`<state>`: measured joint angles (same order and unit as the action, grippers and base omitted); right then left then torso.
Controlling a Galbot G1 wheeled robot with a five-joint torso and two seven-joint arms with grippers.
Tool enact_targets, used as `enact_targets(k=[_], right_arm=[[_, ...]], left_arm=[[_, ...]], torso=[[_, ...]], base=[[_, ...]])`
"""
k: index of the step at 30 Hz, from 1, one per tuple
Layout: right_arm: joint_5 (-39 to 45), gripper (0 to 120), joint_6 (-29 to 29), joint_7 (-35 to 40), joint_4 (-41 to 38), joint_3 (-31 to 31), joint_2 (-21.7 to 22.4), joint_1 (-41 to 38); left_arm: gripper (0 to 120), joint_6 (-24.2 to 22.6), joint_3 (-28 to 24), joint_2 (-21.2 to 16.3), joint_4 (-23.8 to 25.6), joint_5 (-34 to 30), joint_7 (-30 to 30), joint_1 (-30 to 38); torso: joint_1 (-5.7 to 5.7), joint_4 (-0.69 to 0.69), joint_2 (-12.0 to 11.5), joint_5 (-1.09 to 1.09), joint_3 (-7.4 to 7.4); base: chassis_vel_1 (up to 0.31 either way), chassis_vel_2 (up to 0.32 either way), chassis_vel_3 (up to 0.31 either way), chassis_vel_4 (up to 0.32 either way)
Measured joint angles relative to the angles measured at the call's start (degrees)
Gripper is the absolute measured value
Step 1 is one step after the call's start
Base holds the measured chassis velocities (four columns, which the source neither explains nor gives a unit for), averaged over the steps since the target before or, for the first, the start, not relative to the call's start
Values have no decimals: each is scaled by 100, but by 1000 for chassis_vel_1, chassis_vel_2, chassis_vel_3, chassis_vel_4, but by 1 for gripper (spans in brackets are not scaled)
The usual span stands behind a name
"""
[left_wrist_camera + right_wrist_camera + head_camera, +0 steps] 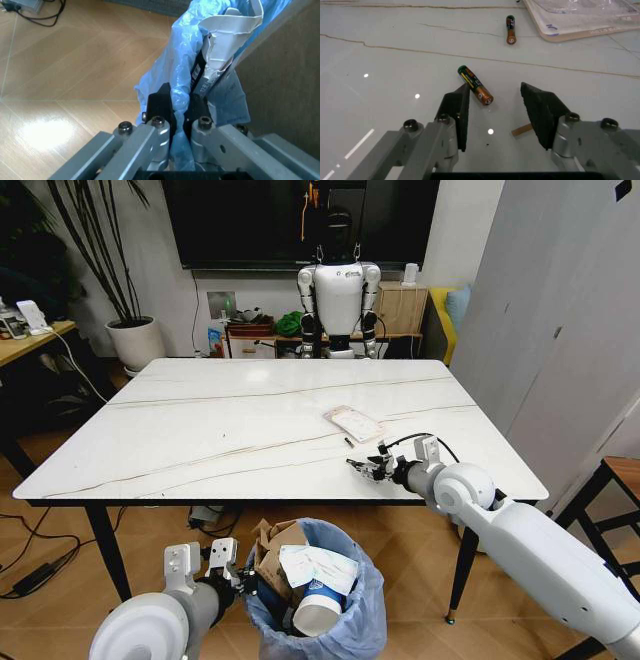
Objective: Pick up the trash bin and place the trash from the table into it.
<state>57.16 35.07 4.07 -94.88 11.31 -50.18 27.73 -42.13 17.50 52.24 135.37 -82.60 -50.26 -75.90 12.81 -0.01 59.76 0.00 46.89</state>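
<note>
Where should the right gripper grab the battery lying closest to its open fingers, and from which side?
Grip the nearer battery across its middle, coming in low at a slant. It lies flat on the table, a thin cylinder slanted between the open right gripper fingers, so turn the wrist until the pads close on its long sides.

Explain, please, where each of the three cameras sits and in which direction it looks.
Head view: on the robot's head, looking forward and down at the table; both arms show, the left gripper clamping the trash bin, the right gripper low over the table.
Left wrist view: on the left wrist, looking along shut fingers at the blue bag and floor.
Right wrist view: on the right wrist, looking down past open fingers at two batteries and a packet.
Shared: head and right wrist views both show the packet.
</note>
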Motion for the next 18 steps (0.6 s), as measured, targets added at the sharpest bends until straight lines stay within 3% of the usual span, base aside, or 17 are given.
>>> enact_targets(k=[11,18], right_arm=[[16,1,-19,130,-48,79,-19,-10],[115,0,-29,264,-194,44,-10,-9]], left_arm=[[0,0,27,-6,-5,14,10,-11],[0,0,15,8,3,12,12,-4]], torso=[[0,0,0,1,0],[0,1,0,1,1]], base=[[0,0,0,0],[0,0,0,0]])
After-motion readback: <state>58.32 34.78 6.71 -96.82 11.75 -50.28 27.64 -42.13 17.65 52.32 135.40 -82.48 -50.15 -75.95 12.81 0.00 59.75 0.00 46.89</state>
